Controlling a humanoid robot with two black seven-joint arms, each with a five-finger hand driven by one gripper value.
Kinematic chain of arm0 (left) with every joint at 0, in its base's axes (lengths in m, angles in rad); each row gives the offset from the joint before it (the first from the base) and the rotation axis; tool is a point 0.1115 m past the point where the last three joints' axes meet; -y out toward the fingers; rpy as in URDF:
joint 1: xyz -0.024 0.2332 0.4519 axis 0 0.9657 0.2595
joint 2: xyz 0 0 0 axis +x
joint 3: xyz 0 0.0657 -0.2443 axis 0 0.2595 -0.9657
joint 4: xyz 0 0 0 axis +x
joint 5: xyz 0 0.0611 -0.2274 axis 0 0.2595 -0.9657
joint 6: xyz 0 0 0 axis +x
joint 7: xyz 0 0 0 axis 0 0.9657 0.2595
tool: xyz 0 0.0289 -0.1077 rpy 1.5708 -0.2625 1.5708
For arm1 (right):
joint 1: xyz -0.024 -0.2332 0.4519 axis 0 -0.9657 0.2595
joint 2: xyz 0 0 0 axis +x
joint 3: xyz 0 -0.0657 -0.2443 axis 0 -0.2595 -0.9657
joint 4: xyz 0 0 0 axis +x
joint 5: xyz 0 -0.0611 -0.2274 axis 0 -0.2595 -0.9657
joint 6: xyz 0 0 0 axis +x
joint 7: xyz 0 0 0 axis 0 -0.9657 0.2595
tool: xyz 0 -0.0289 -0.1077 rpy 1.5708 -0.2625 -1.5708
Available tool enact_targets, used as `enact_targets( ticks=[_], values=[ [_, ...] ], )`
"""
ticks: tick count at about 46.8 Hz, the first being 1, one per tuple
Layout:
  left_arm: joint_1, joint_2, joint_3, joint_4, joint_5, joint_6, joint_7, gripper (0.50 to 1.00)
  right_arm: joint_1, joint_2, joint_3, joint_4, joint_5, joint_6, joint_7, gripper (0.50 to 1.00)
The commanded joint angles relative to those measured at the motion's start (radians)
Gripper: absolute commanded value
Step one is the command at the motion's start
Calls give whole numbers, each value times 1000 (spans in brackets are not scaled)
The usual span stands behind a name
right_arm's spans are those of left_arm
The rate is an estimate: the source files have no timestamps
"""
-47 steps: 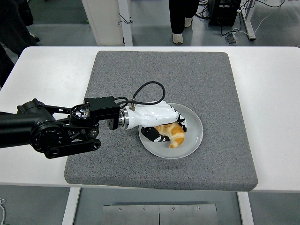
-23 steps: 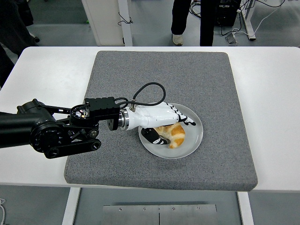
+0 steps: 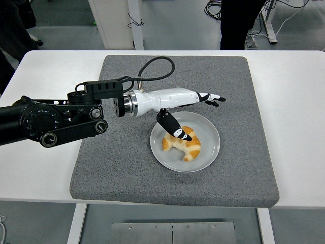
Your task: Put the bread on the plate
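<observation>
On a white bench (image 3: 45, 76) topped with a grey mat (image 3: 127, 168), the white plate (image 3: 210, 147) holds the golden, curved bread (image 3: 184, 145). The left hand (image 3: 188, 101) hovers above, fingers spread, holding nothing; placement looks complete, and the next move should be a clean retreat.

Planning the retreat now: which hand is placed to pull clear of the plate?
Left. The left hand hovers open over the plate, where the bread lies; no right hand shows.
</observation>
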Motion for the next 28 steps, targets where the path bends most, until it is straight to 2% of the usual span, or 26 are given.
enact_targets(
  ticks=[1,14,22,28],
  values=[
    [15,3,-36,5,-68,0,0,964,0,0,-1,0,0,0,0,1000],
    [30,3,-57,44,-258,13,2,971,0,0,0,0,0,0,0,1000],
    [81,3,-185,74,-435,16,9,971,0,0,0,0,0,0,0,1000],
    [119,0,-252,125,-475,25,9,971,0,0,0,0,0,0,0,1000]
  ],
)
